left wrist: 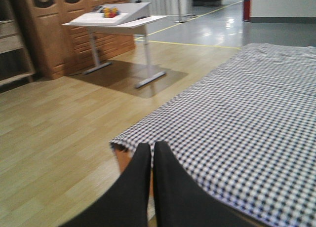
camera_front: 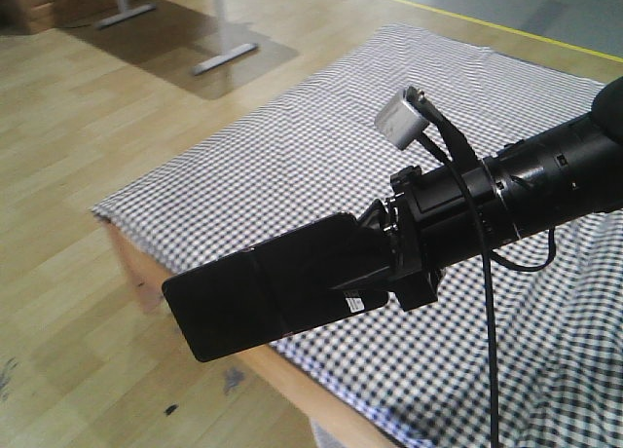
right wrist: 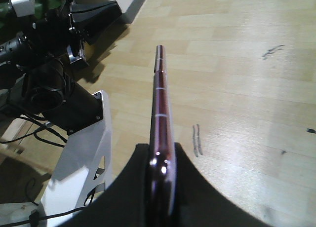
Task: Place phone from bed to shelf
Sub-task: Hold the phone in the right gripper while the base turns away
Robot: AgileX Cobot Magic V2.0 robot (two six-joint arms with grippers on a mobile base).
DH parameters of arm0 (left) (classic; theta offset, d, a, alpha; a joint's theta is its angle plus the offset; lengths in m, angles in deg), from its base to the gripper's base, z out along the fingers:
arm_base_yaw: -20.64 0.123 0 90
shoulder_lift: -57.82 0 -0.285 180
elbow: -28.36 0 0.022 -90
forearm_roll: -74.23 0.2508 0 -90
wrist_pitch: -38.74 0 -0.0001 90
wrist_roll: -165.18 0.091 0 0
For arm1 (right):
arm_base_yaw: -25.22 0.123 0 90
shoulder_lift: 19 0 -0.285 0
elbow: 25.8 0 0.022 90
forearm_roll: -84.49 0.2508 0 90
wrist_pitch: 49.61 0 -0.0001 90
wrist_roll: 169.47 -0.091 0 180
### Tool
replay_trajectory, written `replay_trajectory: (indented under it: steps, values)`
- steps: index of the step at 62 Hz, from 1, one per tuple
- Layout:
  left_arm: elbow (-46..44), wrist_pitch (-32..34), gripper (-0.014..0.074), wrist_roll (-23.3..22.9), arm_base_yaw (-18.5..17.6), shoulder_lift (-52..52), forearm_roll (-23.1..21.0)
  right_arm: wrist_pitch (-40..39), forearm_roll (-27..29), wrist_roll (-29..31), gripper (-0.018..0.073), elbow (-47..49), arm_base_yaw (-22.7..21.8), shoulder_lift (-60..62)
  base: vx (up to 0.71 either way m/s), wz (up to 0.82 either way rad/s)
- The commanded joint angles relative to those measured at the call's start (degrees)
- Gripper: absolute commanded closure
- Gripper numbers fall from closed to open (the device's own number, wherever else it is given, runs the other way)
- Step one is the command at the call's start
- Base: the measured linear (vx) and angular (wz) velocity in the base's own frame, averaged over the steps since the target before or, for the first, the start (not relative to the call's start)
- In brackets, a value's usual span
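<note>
The phone (camera_front: 243,302), a glossy black slab, is held tilted in the air past the bed's near corner, over the wooden floor. My right gripper (camera_front: 341,268) is shut on its near end. In the right wrist view the phone (right wrist: 160,103) shows edge-on with a pinkish rim, clamped between the black fingers of the right gripper (right wrist: 162,153). The bed (camera_front: 321,146) has a checked sheet and nothing lying on it. My left gripper (left wrist: 151,148) is shut and empty, pointing nearly level. Flat wooden boards at the far left look like part of the shelf (left wrist: 12,42).
A white desk (left wrist: 118,19) carrying small coloured objects stands on the floor beyond the bed, in front of brown wooden cabinets (left wrist: 64,39). The robot's white base (right wrist: 79,158) and cables sit below the right gripper. A yellow line (left wrist: 197,43) crosses the floor.
</note>
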Motion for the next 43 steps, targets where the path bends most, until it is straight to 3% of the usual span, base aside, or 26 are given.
replay_trajectory:
  steps: [1,43]
  values:
    - [-1.46,4.05,0.0596,-0.22,-0.02,0.66,-0.26,4.56,4.96,0.44,0.0561,1.30,-0.11,2.44,-0.14,0.56]
    - [-1.46,4.05,0.0596,-0.22,-0.02,0.66,-0.26,4.56,4.96,0.44,0.0561,1.30,-0.11,2.44,-0.15,0.59]
